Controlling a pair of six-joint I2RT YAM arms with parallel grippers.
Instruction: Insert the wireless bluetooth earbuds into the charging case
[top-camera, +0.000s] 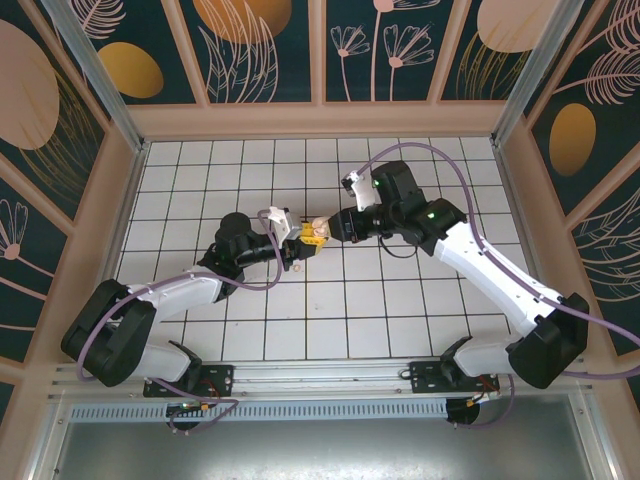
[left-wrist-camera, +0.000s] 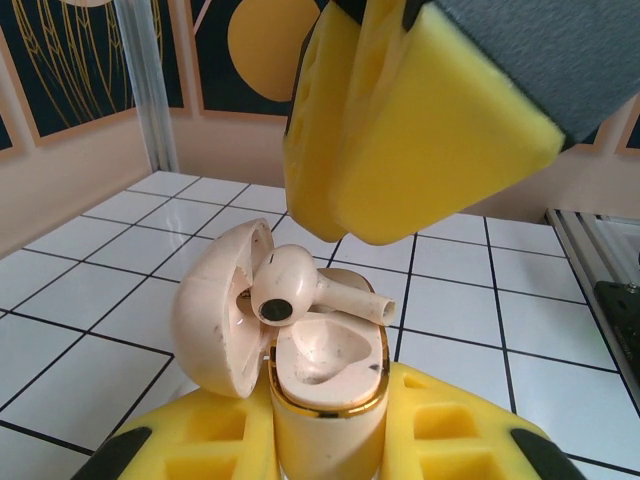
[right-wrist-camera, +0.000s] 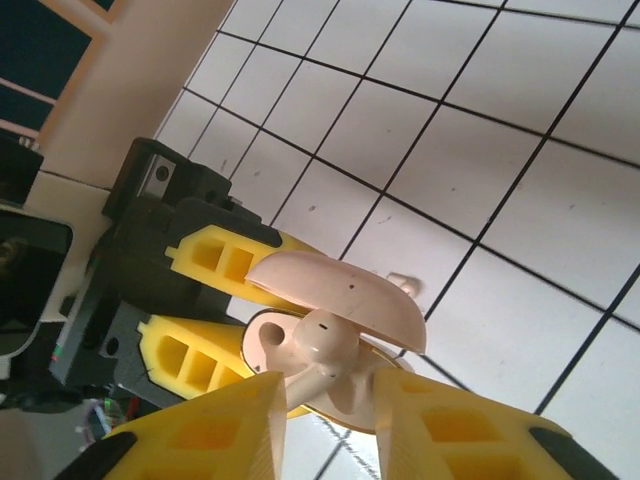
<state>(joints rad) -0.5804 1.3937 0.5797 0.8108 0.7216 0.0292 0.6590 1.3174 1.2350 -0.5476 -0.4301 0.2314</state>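
Observation:
My left gripper (left-wrist-camera: 325, 432) is shut on the pinkish-beige charging case (left-wrist-camera: 330, 375), holding it upright with its lid (left-wrist-camera: 215, 320) swung open to the left. One earbud (left-wrist-camera: 290, 288) lies across the case's recessed top, its stem pointing right. The yellow fingers (left-wrist-camera: 420, 130) of my right gripper hang just above it. In the right wrist view the right gripper (right-wrist-camera: 330, 425) stands open around the earbud (right-wrist-camera: 325, 345), with a gap beside the stem. From the top view both grippers (top-camera: 296, 246) (top-camera: 320, 232) meet over the middle of the table.
A small pale piece (right-wrist-camera: 402, 284) lies on the white tiled floor (top-camera: 420, 300) just beyond the case. Patterned walls (top-camera: 270, 50) and a beige ledge close in the table on three sides. Cables loop from both arms.

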